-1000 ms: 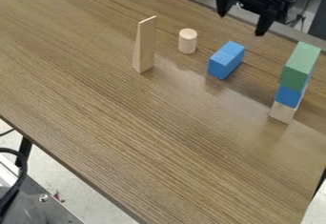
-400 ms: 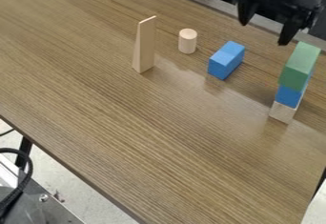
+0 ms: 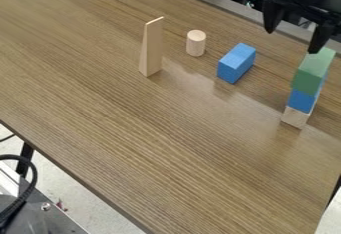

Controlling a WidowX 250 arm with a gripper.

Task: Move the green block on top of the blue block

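My gripper hangs at the upper right with its fingers spread and nothing between them. Its right fingertip overlaps the far end of the green block in the view; I cannot tell whether they touch. That green block tops a stack at the right, lying on a blue block, which rests on a pale wooden block. A separate blue block lies on the table, left of the stack and in front of the gripper.
On the brown table, a tall thin wooden wedge stands upright at the upper middle. Between it and the lone blue block stands a short wooden cylinder. The table's far edge runs behind them, under the arm.
The gripper has moved right and a little toward the camera, and its right fingertip now overlaps the green block in the view. The blocks have not moved.
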